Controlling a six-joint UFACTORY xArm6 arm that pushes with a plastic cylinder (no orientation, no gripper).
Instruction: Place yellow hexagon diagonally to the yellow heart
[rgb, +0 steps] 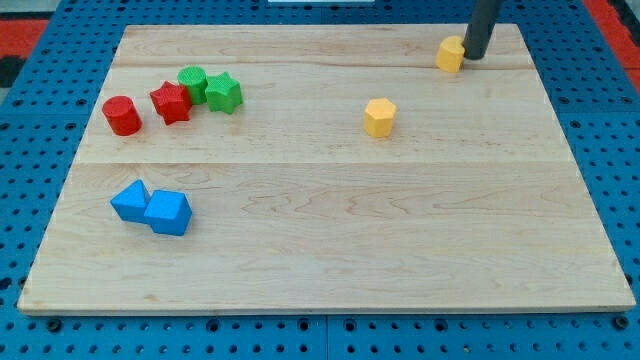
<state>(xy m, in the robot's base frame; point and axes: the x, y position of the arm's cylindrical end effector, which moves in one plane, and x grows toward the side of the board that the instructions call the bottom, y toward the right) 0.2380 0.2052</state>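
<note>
The yellow hexagon (380, 117) lies toward the view's bottom-left of my tip (474, 58), apart from it; the yellow heart (451, 54) sits just beside my tip, on its left, seemingly touching; no fingers here, only the rod. Far to the tip's left on the table (330, 260) cluster a red cylinder (122, 115), red star (171, 102), green cylinder (193, 82) and green star (224, 93); two blue blocks (152, 207) lie touching, lower-left.

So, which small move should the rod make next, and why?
Probably leave the near block: my tip stands against the right side of the yellow heart at the view's top. The yellow hexagon lies lower left, apart, so I would travel round to it.
</note>
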